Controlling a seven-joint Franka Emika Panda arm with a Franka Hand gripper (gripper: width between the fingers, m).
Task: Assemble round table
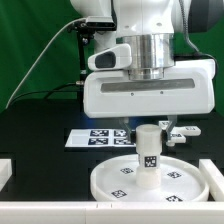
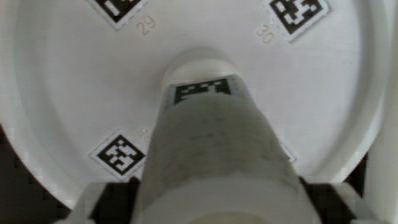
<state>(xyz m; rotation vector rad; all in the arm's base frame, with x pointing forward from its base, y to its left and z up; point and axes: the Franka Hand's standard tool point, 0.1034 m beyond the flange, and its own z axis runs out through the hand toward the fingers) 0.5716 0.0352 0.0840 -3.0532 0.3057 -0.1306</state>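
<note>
— What's on your screen, left to right?
— At the exterior view's left, the marker board (image 1: 92,138). Then the round disc (image 1: 120,182), with the leg (image 1: 148,150) upright on its middle. The lobed foot (image 1: 183,133) lies behind, rightward.
— And the gripper (image 2: 217,205)?
— I see it clamped on the leg's top, fingers (image 2: 111,203) pressed either side

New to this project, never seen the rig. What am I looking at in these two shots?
A Franka Panda arm is putting a small round table together. One picture comes from a camera off the arm, the other from a camera on its wrist, looking down past the fingers. On the black table lie the round disc, the rig's marker board and a small lobed foot. The cylindrical leg stands upright on the disc's middle, and the fingers appear shut on its upper end.
</note>
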